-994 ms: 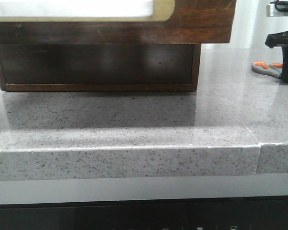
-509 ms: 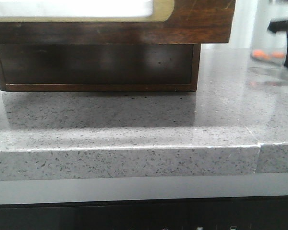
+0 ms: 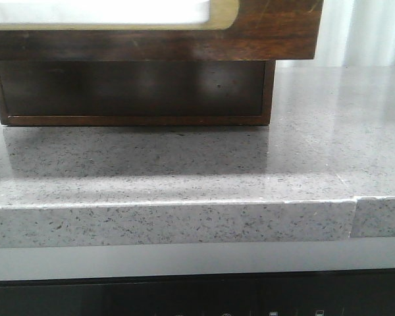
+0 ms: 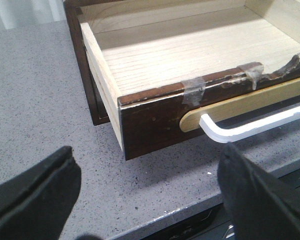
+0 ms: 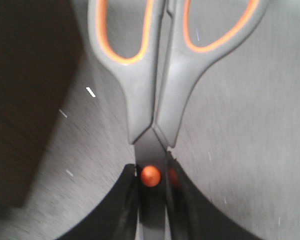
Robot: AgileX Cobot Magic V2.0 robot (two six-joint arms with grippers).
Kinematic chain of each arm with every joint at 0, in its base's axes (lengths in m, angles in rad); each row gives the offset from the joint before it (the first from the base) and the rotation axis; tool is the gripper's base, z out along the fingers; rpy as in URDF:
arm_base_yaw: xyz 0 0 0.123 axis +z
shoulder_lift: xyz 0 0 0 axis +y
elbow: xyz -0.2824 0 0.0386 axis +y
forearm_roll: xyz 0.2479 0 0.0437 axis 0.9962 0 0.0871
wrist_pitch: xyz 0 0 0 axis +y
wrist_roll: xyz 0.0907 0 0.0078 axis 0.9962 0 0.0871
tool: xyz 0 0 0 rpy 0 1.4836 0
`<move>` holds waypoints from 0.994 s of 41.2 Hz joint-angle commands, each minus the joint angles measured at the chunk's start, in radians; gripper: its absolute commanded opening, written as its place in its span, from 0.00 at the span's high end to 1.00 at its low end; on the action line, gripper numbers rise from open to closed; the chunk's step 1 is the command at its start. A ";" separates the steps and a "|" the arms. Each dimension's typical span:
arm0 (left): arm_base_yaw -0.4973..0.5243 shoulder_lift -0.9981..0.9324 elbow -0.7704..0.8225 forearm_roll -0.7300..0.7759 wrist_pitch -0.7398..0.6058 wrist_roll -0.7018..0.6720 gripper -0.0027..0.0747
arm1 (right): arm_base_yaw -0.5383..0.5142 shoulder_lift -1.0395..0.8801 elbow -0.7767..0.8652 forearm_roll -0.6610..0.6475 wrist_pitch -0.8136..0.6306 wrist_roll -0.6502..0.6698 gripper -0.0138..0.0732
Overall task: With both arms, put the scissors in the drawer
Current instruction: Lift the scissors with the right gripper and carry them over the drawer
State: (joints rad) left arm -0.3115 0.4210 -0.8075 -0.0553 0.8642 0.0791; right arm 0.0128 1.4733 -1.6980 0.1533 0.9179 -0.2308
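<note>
I had the right gripper [image 5: 151,200] clamped on the scissors [image 5: 157,75] at the pivot, handles pointing away, blurred table [image 5: 250,150] behind. My left gripper [image 4: 150,185] had its fingers [image 4: 35,190] wide, holding nothing, near the drawer [image 4: 155,115], which stood pulled out.

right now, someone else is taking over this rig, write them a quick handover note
Left gripper: jaws open, empty, hanging in front of the drawer.
Right gripper: jaws shut on the scissors near the pivot, handles pointing away from the wrist, lifted above the countertop.
Drawer: pulled open, its light wood inside bare in the part that shows.
Done: drawer open, scissors picked up.
Left: carry the scissors over the drawer, release them inside, then probably close it.
</note>
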 commanded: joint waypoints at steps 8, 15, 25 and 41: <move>-0.008 0.011 -0.030 -0.012 -0.076 -0.011 0.26 | 0.161 -0.190 -0.027 0.018 -0.189 -0.081 0.75; -0.008 0.011 -0.030 -0.012 -0.076 -0.011 0.26 | 0.318 -0.209 -0.027 0.021 -0.212 -0.189 0.75; -0.008 0.011 -0.030 -0.012 -0.076 -0.011 0.26 | 0.545 -0.154 -0.027 0.021 -0.211 -0.336 0.75; -0.008 0.011 -0.030 -0.012 -0.076 -0.011 0.26 | 0.665 0.012 -0.027 0.021 -0.129 -0.506 0.75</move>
State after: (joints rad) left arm -0.3115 0.4210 -0.8075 -0.0553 0.8642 0.0791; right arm 0.6769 1.4945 -1.6980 0.1636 0.8293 -0.7068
